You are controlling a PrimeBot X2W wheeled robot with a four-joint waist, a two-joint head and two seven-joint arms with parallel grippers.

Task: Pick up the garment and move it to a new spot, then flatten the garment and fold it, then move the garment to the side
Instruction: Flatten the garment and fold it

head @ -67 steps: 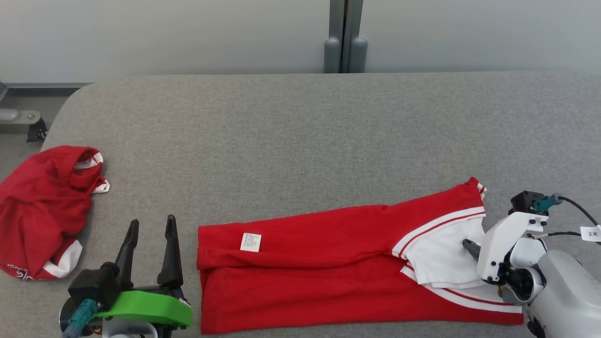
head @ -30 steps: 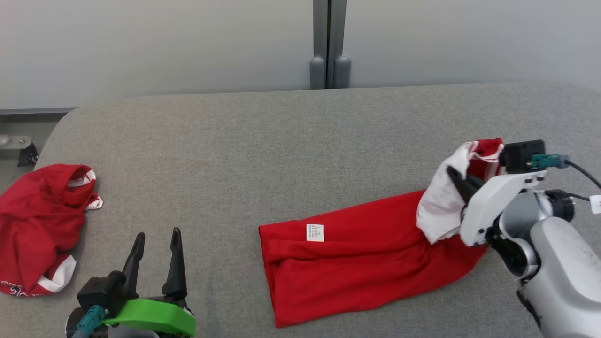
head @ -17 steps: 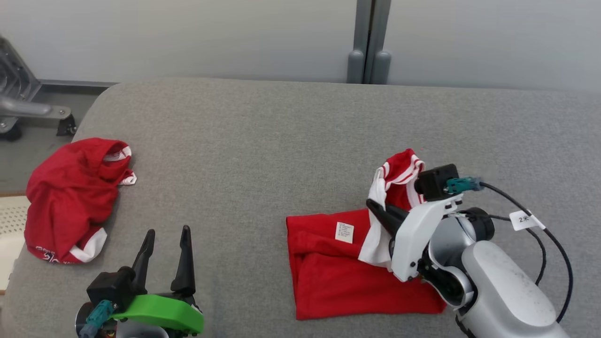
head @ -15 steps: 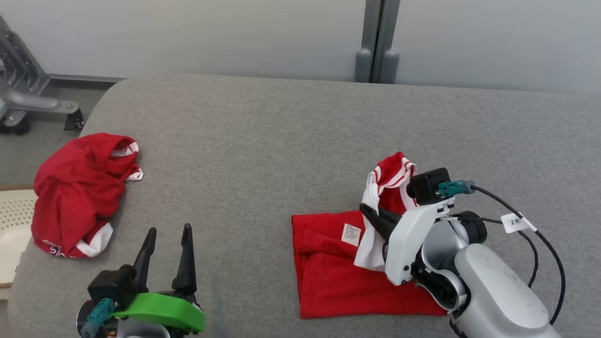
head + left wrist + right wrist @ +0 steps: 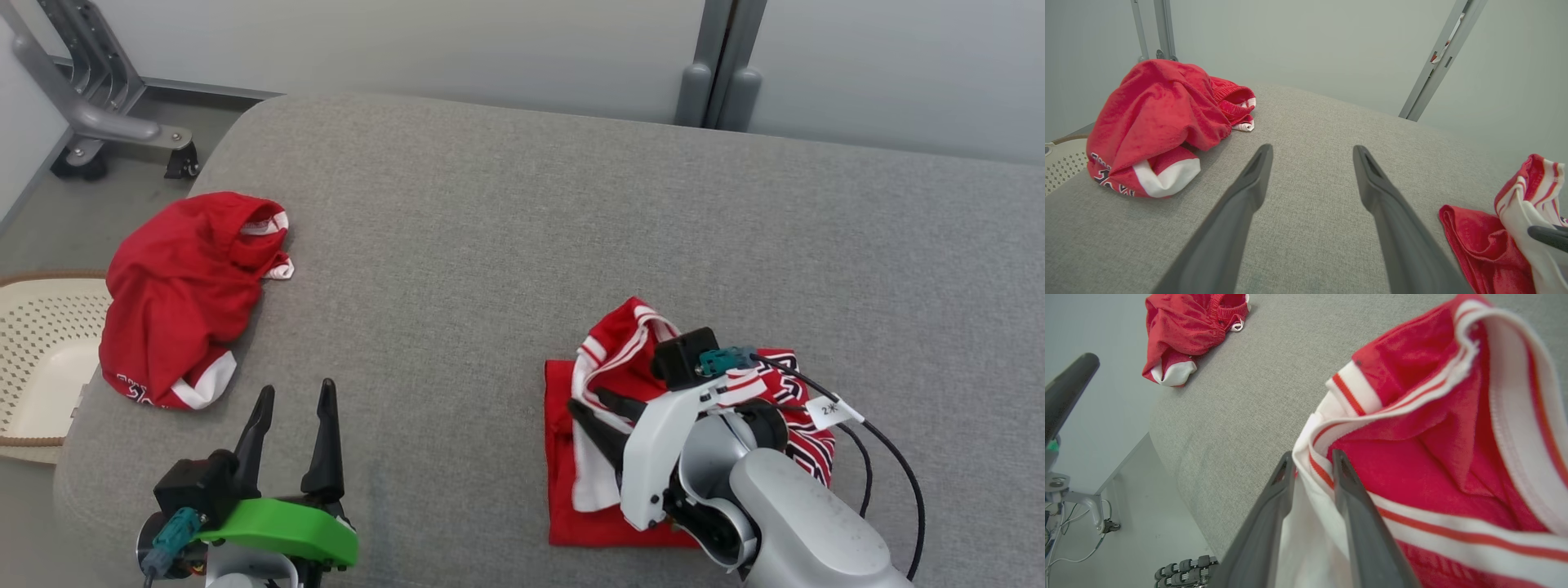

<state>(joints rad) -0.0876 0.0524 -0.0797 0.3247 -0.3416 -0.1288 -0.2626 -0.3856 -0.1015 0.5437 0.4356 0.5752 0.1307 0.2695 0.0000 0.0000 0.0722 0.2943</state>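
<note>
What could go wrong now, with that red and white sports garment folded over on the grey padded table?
1. A white edge of the red and white sports garment lies between the fingers of the right gripper; pulling away might drag the fold open.
2. Its top layer stands bunched, not flat, so it may slump unevenly.

Green left-wrist bracket [image 5: 277, 531], white right-wrist bracket [image 5: 653, 457], long dark fingers [image 5: 326, 445], teal connectors [image 5: 722, 358], tagged black cable [image 5: 830, 411].

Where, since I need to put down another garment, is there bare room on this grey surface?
The widest bare patch is the far grey surface, between the crumpled red garment and the folded garment. The strip between the left gripper and the folded garment is free too. Crowded around the right gripper.
</note>
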